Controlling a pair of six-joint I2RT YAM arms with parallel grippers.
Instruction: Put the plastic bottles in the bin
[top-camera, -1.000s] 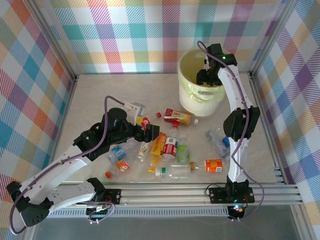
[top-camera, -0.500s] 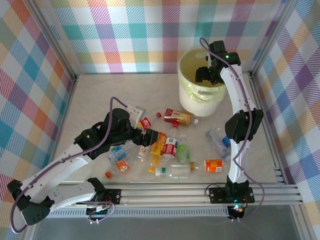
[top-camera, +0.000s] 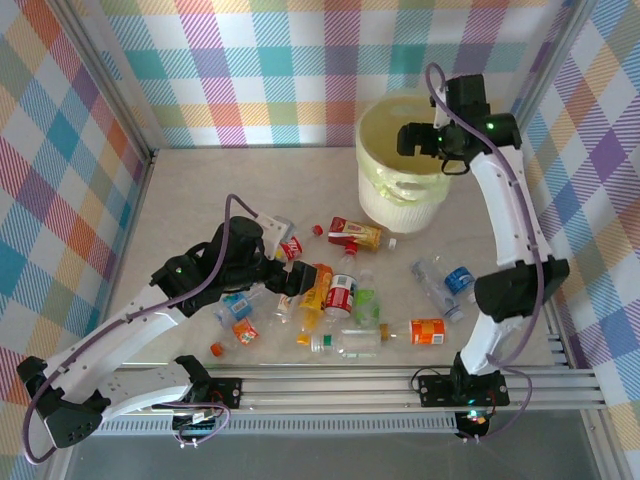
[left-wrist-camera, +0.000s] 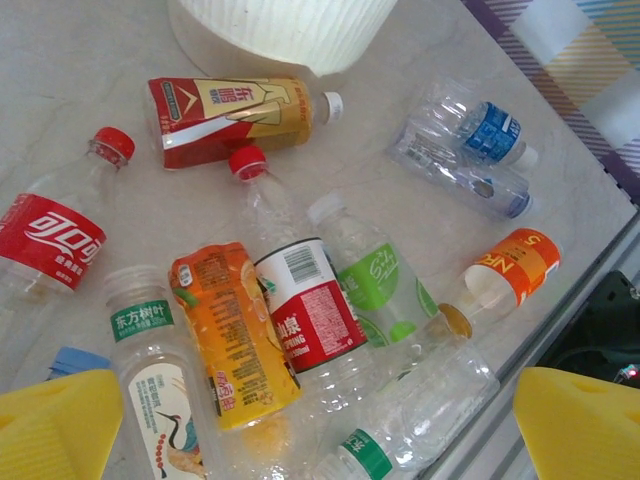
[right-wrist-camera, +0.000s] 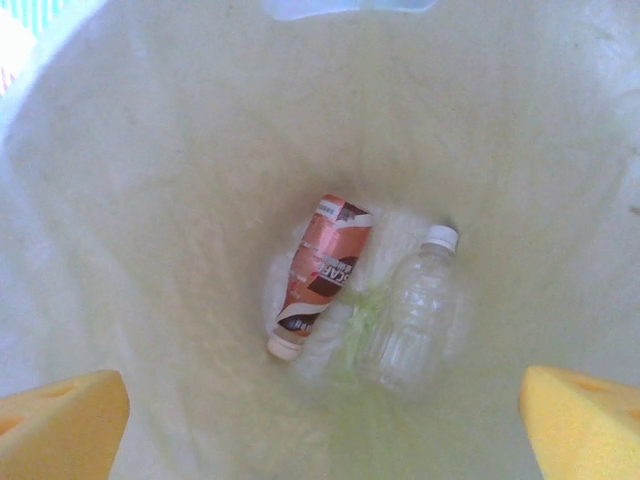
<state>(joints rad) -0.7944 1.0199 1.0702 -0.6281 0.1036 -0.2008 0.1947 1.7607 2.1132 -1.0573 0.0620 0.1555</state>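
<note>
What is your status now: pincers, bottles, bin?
Left pincer open over the bottle pile, empty. Right pincer open above the bin, empty. Two bottles inside; many on the table. No obstacle seen.

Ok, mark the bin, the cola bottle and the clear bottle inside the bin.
Bin (top-camera: 396, 210): top view, outer wall.
Cola bottle (left-wrist-camera: 48, 240): left wrist view, red label.
Clear bottle (right-wrist-camera: 415, 315): right wrist view, body.

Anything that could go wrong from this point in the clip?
The open left hand hovers over a tight pile: the orange juice bottle and red-label bottle lie touching, so closing may pinch both or squirt one away. The orange-sleeved bottle lies by the near rail; a nudge might roll it against that.
</note>
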